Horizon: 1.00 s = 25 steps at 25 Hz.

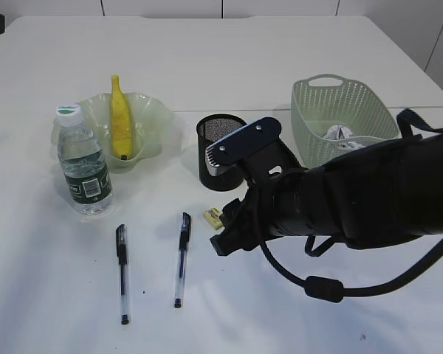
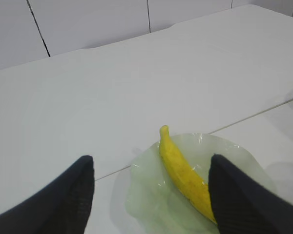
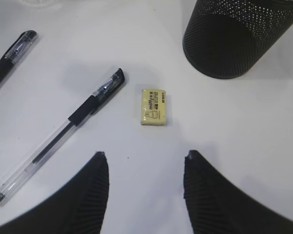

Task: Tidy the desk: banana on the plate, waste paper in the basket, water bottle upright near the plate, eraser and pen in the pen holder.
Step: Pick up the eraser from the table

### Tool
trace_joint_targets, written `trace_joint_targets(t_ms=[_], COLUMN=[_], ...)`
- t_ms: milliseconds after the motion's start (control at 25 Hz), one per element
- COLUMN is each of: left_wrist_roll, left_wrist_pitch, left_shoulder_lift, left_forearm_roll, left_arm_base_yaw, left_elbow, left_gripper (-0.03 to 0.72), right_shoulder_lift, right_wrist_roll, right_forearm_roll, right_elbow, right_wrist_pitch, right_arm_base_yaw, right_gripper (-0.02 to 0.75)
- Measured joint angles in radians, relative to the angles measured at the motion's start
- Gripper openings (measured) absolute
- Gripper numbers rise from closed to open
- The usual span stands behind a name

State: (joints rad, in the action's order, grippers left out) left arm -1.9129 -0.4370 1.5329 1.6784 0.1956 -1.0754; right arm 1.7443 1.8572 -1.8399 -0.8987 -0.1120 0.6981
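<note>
From my seat, far left on the plain white desk [image 1: 295, 59]: the small clear plastic water bottle [image 1: 83, 164] with white cap and dark green label stands upright, just beside the translucent pale green ruffled plate [image 1: 151, 118]. The long yellow banana [image 1: 119, 122] lies in that plate, dark tip toward me. My left wrist camera looks down on the same dish; the left gripper [image 2: 151, 192] is off to the left of it with jaws spread wide and nothing between them. Below the bottle, two clear-barrelled pens with black caps lie on the desk, the left pen [image 1: 122, 273] and the right pen [image 1: 181, 258], apart and roughly parallel. Just right of the second pen sits the tiny pale yellow rectangular eraser [image 3: 153, 107], flat on the surface, near the black mesh cylindrical pen holder [image 1: 220, 151]. The right gripper [image 3: 145, 161] hovers over the eraser, jaws partly open, gripping nothing, fingers [image 3: 100, 178] clear of the block. Far right, the sage green perforated basket [image 1: 310, 110] holds the crumpled white waste paper [image 1: 340, 135], partly hidden behind my right arm [image 1: 369, 192].
</note>
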Motion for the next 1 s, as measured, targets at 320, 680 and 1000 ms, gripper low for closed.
trace_joint_targets(t_ms=[320,680,1000], left_wrist_roll=[0.005,0.007,0.01], left_wrist_pitch=[0.0,-0.004,-0.006], left_shoulder_lift=[0.0,0.0,0.0], left_forearm_roll=[-0.002,-0.005,-0.05], left_arm_base_yaw=[0.0,0.0,0.0], left_elbow=[0.031,0.037,0.037], left_gripper=[0.514,0.514,0.514], right_shoulder_lift=[0.0,0.0,0.0], right_wrist_roll=[0.048,0.061,0.063], right_forearm_roll=[0.0,0.0,0.0], right_elbow=[0.0,0.0,0.0], right_wrist_pitch=[0.002,0.015,0.02], right_arm_base_yaw=[-0.007,-0.02,-0.02], right_gripper=[0.374,0.374,0.372])
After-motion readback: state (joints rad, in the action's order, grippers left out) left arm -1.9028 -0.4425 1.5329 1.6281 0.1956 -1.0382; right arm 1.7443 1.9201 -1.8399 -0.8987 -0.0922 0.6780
